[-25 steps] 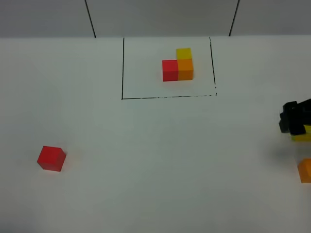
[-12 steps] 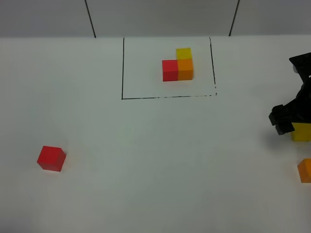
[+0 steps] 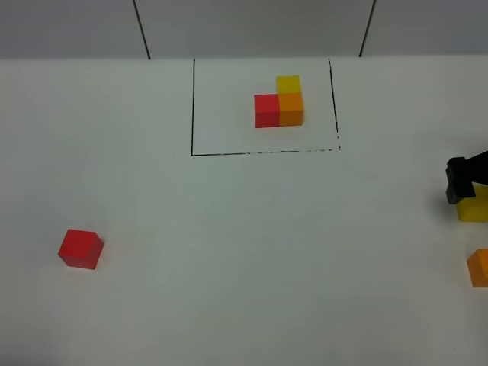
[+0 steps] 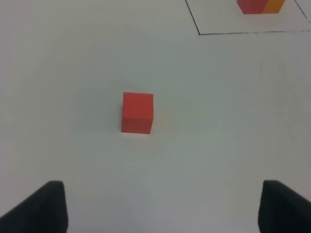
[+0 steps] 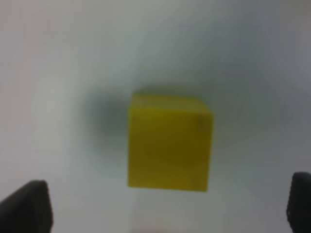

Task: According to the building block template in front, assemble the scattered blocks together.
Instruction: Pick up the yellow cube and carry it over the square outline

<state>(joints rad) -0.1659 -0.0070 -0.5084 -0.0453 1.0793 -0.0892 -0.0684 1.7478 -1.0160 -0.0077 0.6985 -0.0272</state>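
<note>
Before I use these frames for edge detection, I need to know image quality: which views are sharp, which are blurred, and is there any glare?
Right wrist view: the yellow cube is out of focus, edges smeared, a dim shadow beside it. Left wrist view: the red cube is fairly sharp, shadow faint. Exterior high view: even light, no glare, the template crisp.

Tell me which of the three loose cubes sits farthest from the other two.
The red cube, alone on the left; the yellow cube and orange cube sit close together at the right edge.
</note>
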